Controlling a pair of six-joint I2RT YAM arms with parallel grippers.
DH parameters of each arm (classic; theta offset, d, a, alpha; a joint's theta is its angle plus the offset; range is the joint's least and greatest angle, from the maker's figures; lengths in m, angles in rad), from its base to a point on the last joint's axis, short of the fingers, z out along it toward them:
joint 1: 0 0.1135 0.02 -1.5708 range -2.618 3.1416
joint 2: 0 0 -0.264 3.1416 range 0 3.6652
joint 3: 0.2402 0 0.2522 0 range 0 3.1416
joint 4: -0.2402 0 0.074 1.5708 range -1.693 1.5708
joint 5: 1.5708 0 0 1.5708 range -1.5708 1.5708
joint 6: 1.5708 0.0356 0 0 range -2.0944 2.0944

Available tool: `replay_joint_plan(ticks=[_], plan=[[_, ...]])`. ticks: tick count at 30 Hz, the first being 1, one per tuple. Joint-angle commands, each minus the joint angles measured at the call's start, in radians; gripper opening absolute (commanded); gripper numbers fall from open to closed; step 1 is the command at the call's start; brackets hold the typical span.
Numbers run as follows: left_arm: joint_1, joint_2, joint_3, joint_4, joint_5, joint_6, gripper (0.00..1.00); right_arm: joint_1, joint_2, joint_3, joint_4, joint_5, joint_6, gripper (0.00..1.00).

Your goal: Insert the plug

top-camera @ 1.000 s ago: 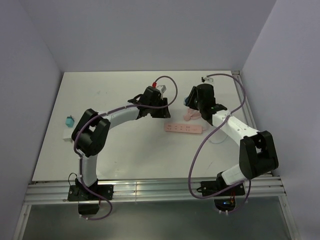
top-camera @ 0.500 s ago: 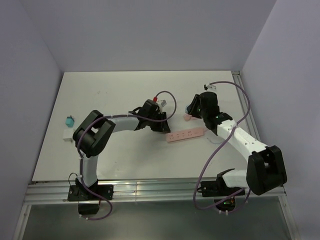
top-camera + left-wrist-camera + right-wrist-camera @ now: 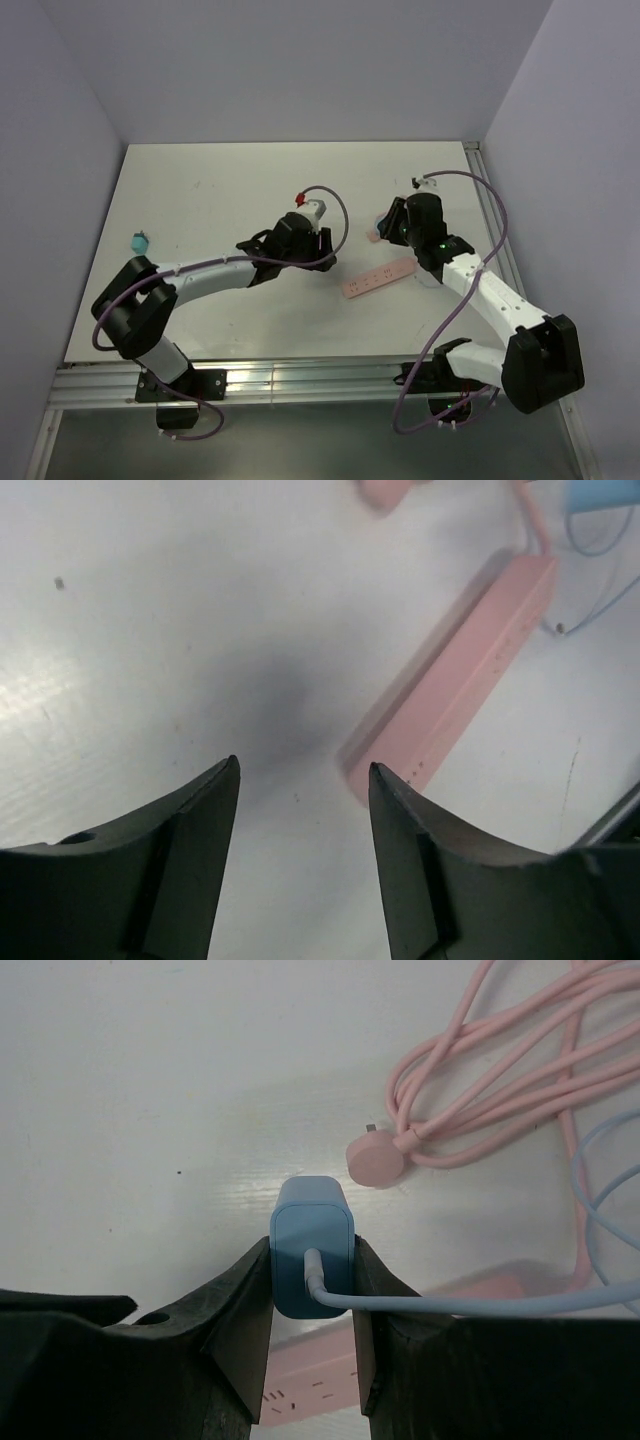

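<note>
Pale-blue rounded plastic plug [image 3: 311, 1210] clamped in right tool [image 3: 311, 1247], left tool [image 3: 303, 766] released near boxy pink strip [image 3: 455, 675]

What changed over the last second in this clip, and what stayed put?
The pink power strip slid toward the near edge of the table and turned, its right end now farther back. The left arm moved toward the near edge; the left gripper hangs open by the strip's end. The right gripper stayed shut on the blue adapter. The teal plug stayed near the table's left edge.
</note>
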Motion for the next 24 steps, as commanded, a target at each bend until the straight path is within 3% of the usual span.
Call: replay_joint_plan(ticks=[1, 7, 14, 24], plan=[[-0.118, -0.093, -0.004, 0.067, -0.229, 0.182, 0.61, 0.004, -0.079, 0.003, -0.032, 0.015, -0.003, 0.0], [-0.326, -0.076, -0.026, 0.147, -0.411, 0.388, 0.61, 0.0, -0.172, 0.064, -0.169, 0.067, 0.032, 0.0], [-0.427, -0.03, -0.122, 0.348, -0.587, 0.542, 0.61, -0.017, -0.283, 0.061, -0.247, 0.075, 0.026, 0.0], [-0.459, 0.073, -0.109, 0.432, -0.534, 0.617, 0.61, -0.056, -0.33, 0.038, -0.255, 0.04, 0.005, 0.0]])
